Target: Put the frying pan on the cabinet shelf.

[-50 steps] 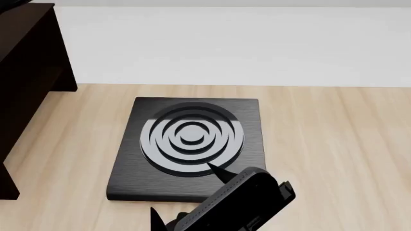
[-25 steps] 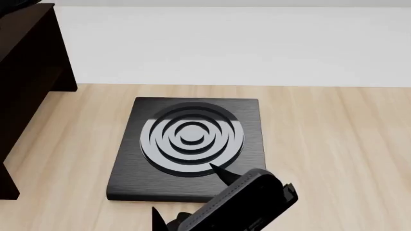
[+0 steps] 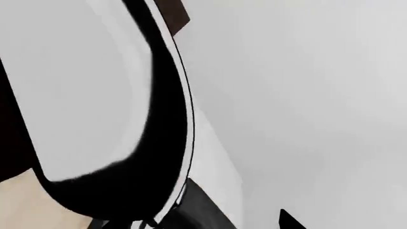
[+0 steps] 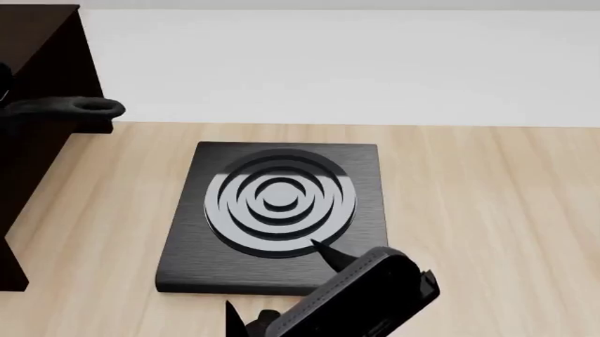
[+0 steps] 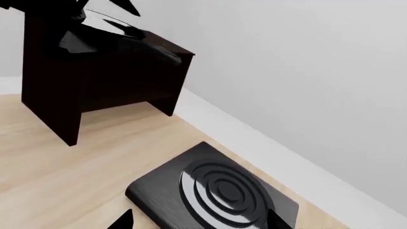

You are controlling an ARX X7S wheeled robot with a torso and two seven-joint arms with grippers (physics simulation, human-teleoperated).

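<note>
frying pan (image 3: 95,95) close-up, pale inside, black rim

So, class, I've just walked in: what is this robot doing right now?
The frying pan is up at the dark cabinet on the left; only its looped handle pokes into the head view, level with the cabinet's top. The left wrist view shows the pan's pale inside and black wall very close, so the left arm is probably carrying it. The right hand hangs open over the near edge of the stove plate, holding nothing.

pan (image 4: 66,109) cut by head view's left edge, only handle loop shows; wrist close-up crops its bowl; cabinet (image 4: 42,84) cut at left; left gripper unseen, right gripper (image 4: 281,288) cut off below
</note>
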